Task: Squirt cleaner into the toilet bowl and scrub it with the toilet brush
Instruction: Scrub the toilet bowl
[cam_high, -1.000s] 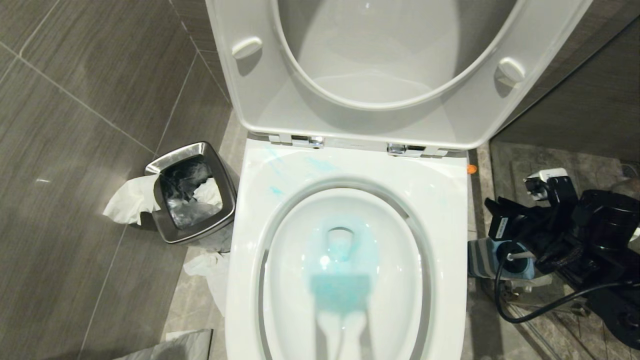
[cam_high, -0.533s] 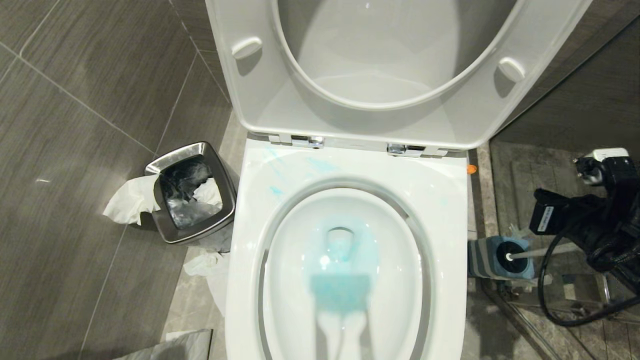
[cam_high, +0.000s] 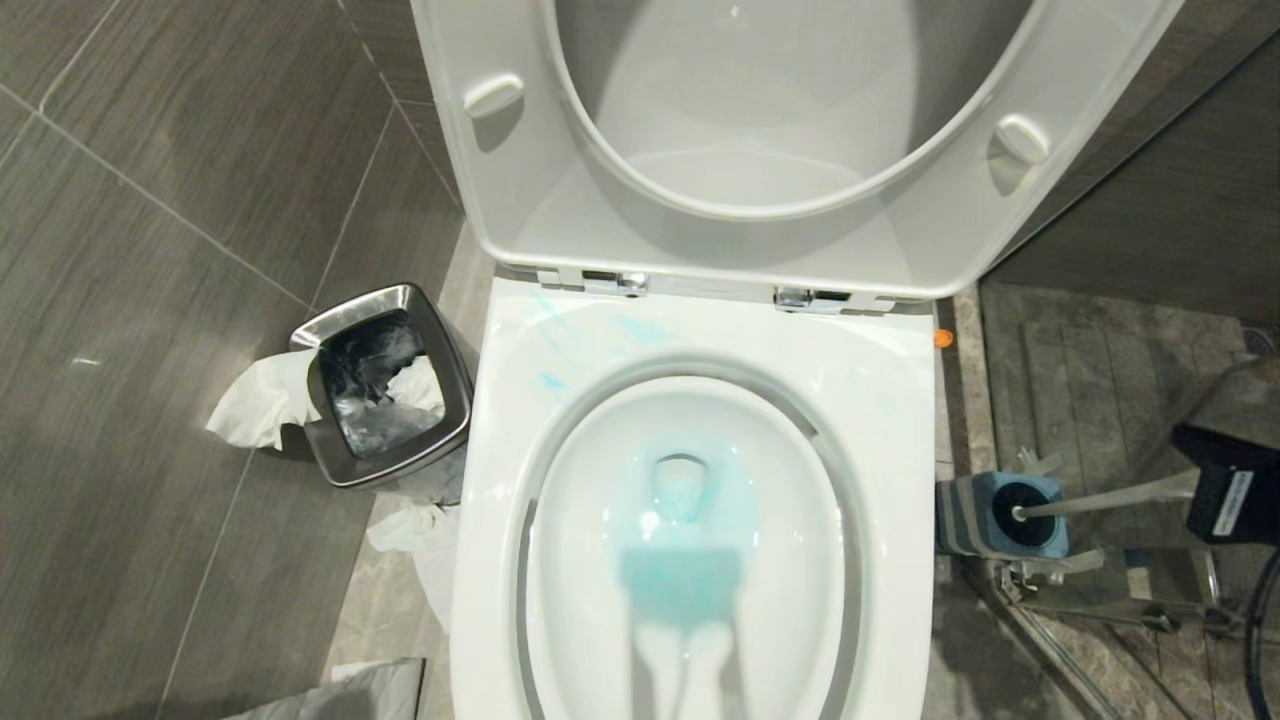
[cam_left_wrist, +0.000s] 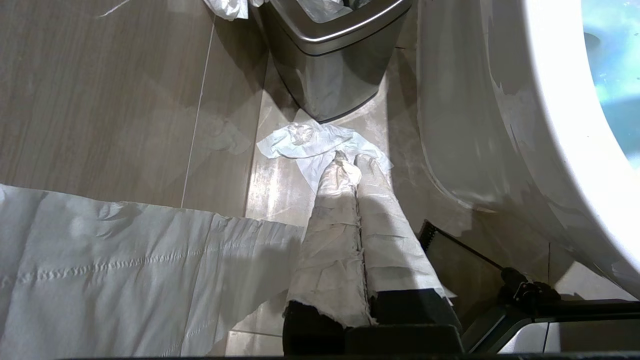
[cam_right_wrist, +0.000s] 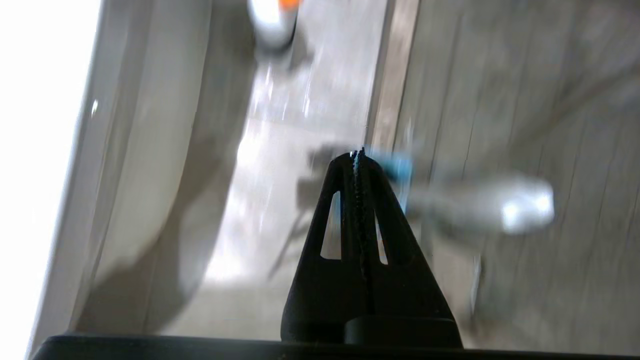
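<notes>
Grey-tiled bathroom, lid up, teal cleaner (cam_high: 680, 500) already tinting the bowl (cam_high: 560, 560).

Head view: brush (cam_high: 1080, 502) sits in its holder (cam_high: 965, 515) right of the toilet; bin (cam_high: 385, 385) and tissue (cam_high: 255, 400) on the left.
Left wrist view: left gripper (cam_left_wrist: 350, 162), fingers pressed together and empty, hangs over floor tissue.
Right wrist view: right gripper (cam_right_wrist: 358, 155), fingers clenched on nothing, is near the holder. Scrubbing seems next; it must open and grasp the handle.

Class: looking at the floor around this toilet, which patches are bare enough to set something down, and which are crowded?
Free: the grey floor tiles just in front of the brush holder. Crowded: the strip between the bin and the toilet bowl, littered with tissue, and the spot on the right where the brush holder and toilet brush stand.
</notes>
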